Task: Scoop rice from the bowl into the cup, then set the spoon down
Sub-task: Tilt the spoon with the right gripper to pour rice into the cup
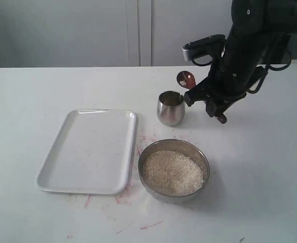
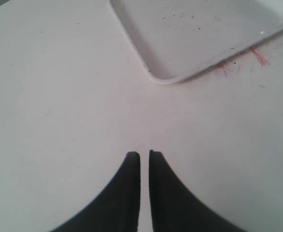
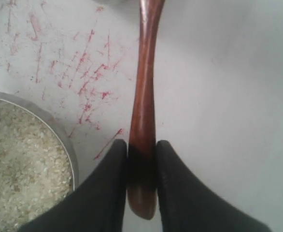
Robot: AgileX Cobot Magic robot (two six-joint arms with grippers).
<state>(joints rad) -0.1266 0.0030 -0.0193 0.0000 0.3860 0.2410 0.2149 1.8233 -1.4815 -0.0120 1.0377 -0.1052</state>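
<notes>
Though its tip is cut off ahead, the right jaws pinch the spoon (image 3: 142,96). Their arm slants downward; the left jaws are slightly open.

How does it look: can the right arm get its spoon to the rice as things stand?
Probably yes. The right gripper grips the spoon by its handle near the cup. The bowl sits uncovered close by, its rice exposed, and nothing stands between them.
</notes>
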